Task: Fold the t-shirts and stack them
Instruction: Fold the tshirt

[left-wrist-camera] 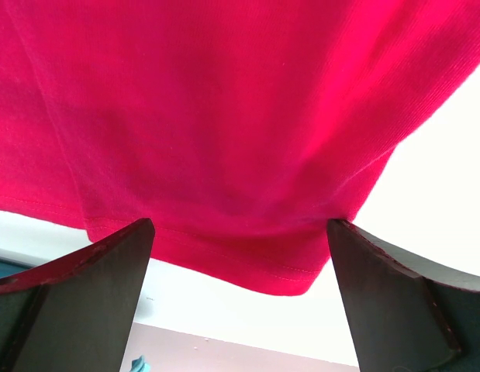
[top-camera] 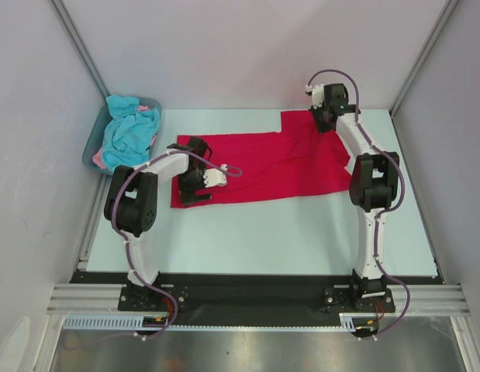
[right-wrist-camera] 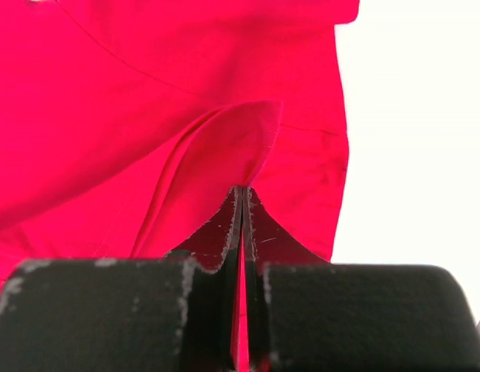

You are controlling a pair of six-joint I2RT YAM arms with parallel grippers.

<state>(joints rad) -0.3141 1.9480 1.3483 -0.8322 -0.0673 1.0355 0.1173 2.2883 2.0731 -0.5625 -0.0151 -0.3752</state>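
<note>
The red shirt (top-camera: 255,167) lies spread on the worktop (top-camera: 286,232). Right jaws pinch a fold at its far right edge. Left jaws stand spread over the left hem, gripping nothing. Risk: a one-sided pull bunches the cloth, or the thin pinch slips.

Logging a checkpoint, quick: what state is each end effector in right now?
Left end effector: open, gripping nothing, at the red t-shirt edge.
Right end effector: closed, pinching a fold of the red t-shirt.
</note>
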